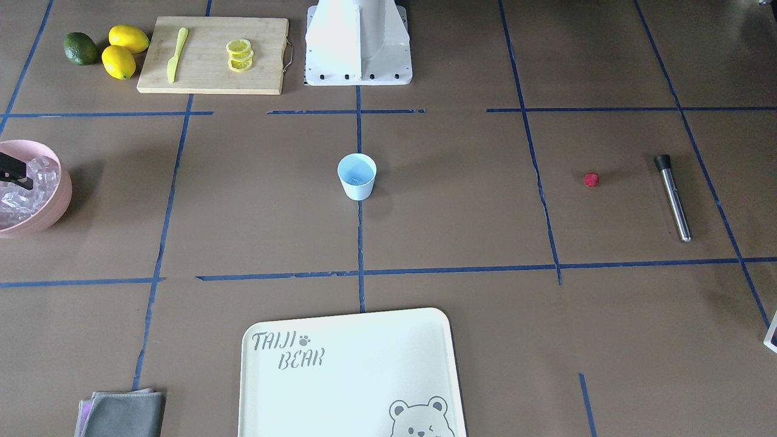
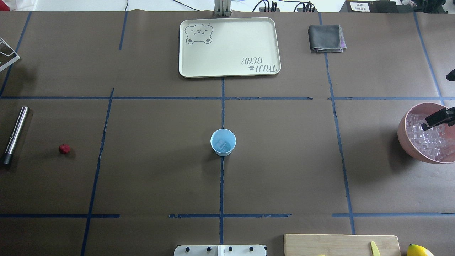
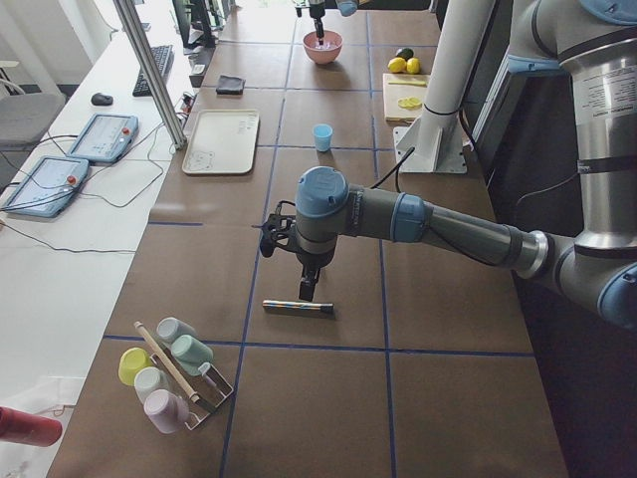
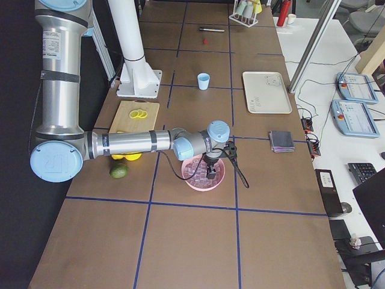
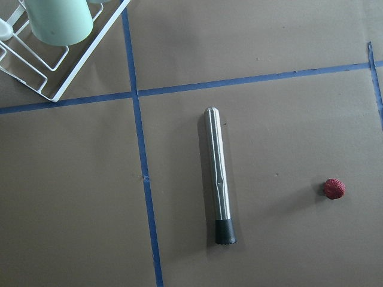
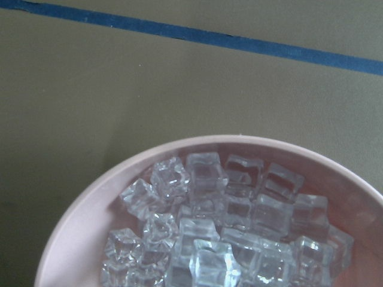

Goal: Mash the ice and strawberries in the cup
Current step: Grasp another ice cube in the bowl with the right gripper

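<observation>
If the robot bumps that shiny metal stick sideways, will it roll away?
Probably, yes. The metal stick is round and smooth and lies flat on the table, so a sideways nudge would likely roll it. It looks stiff, so it shouldn't bend. Its shiny side may be slippery; the black end looks grippier.

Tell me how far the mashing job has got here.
Done: one ice cube seems to lie in the cup. In hand: the right gripper hangs over the pink bowl of ice; the left gripper hangs above the muddler. Remaining: the raspberry lies on the table, nothing mashed.
</observation>
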